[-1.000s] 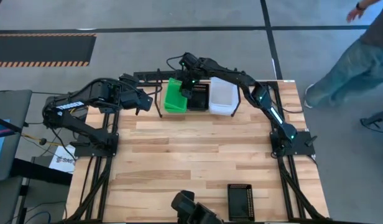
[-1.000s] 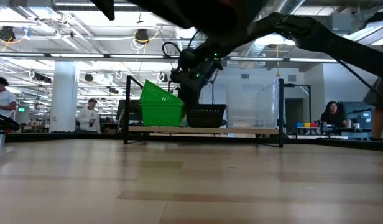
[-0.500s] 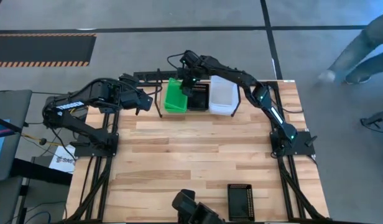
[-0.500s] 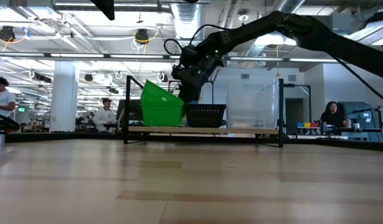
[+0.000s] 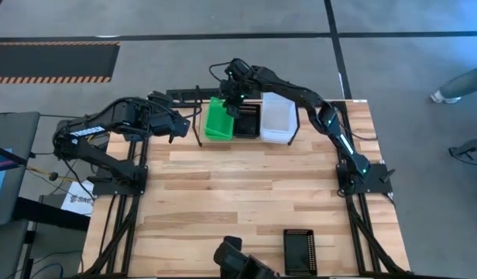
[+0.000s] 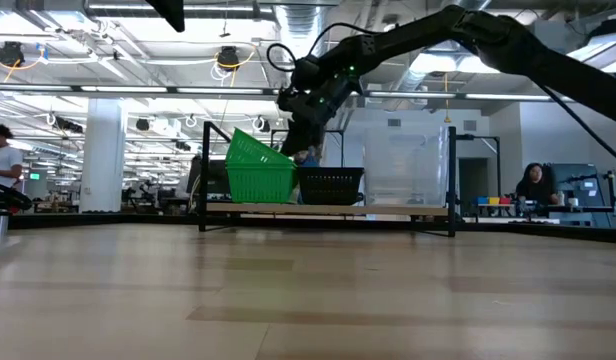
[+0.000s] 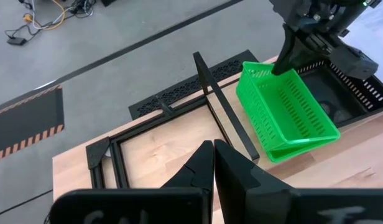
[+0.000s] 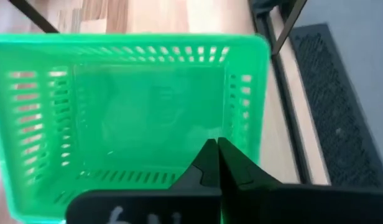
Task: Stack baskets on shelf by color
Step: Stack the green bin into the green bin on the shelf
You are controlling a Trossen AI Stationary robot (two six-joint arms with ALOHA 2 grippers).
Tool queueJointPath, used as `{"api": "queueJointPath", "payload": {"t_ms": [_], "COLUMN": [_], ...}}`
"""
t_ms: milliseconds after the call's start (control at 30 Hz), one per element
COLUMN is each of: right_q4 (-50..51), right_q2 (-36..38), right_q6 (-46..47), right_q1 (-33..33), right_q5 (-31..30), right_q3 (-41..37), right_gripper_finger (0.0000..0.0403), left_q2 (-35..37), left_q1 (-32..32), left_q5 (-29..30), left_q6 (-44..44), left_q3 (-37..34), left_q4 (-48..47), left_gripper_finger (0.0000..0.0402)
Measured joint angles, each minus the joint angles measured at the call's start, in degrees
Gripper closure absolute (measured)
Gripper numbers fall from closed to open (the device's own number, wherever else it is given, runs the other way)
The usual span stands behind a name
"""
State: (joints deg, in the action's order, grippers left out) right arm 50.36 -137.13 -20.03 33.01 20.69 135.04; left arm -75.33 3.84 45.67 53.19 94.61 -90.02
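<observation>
The black wire shelf (image 5: pixel 198 116) stands at the table's far edge. On it, side by side, are a green basket stack (image 5: pixel 217 118), a black mesh basket (image 5: pixel 247 122) and clear baskets (image 5: pixel 277 120). The upper green basket (image 6: pixel 256 153) lies tilted in the one beneath (image 7: pixel 285 112). My right gripper (image 8: pixel 217 152) is shut and hovers over the green stack's far right corner, looking down into it (image 8: pixel 129 118). My left gripper (image 7: pixel 213 155) is shut and waits left of the shelf (image 7: pixel 219 106). One more black basket (image 5: pixel 299 250) lies at the near edge. My right gripper (image 6: pixel 296 135) points down over the upper green basket's far right rim (image 7: pixel 285 71). I cannot tell whether its fingertips touch the rim or stand just above it.
The shelf's upright posts (image 6: pixel 201 175) stand at both of its ends. A perforated black strip (image 7: pixel 179 96) lies along the table's far edge. The wooden tabletop (image 5: pixel 246 186) lies bare between shelf and near edge. A camera mount (image 5: pixel 238 260) sits at the near edge.
My right gripper has risen from beside the green stack, up and slightly toward the far edge. The green baskets have stayed where they were, the upper one still tilted. A person beyond the table's right side has walked almost out of the high view.
</observation>
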Motion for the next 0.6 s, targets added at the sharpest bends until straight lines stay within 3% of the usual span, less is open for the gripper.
{"api": "queueJointPath", "payload": {"t_ms": [600], "right_q4": [-1.6], "right_q2": [0.1], "right_q6": [-4.1], "right_q1": [0.0], "right_q5": [-0.4], "right_q3": [-0.3], "right_gripper_finger": [0.0402], "left_q2": [0.0], "left_q1": [0.0], "left_q5": [-0.5], "left_q6": [0.0], "left_q3": [0.0], "left_q4": [0.0], "left_gripper_finger": [0.0401]}}
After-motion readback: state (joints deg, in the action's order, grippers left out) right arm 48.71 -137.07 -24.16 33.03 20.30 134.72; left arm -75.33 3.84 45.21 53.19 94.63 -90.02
